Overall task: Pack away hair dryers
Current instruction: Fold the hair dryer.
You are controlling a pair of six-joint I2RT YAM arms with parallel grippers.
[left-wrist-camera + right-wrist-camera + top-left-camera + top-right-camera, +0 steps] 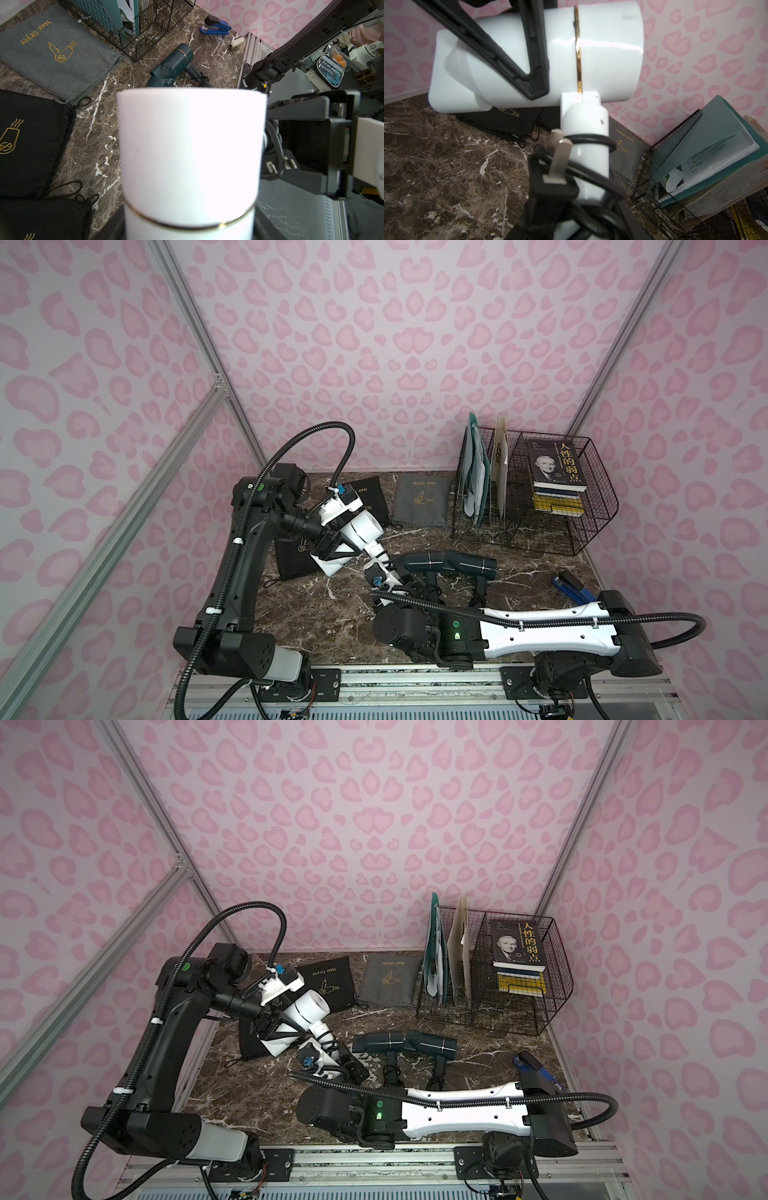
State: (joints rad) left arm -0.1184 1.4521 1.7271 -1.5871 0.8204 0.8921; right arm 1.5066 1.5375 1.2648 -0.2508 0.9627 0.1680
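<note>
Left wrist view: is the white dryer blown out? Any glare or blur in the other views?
Left wrist: yes, white dryer overexposed, surface detail gone; table behind sharp. Right wrist: specular streak across gold band, plug blurred up close. Both top views: even light, no glare.

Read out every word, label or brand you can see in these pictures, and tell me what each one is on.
"Hair Dryer": gold print on the grey pouch.
"Hair Dryer": gold print on the black pouch.
"人性的弱点": cover of the top book.
"Deerway": on the bag in the background.
Papers in the teal folder: print too small to read.
</note>
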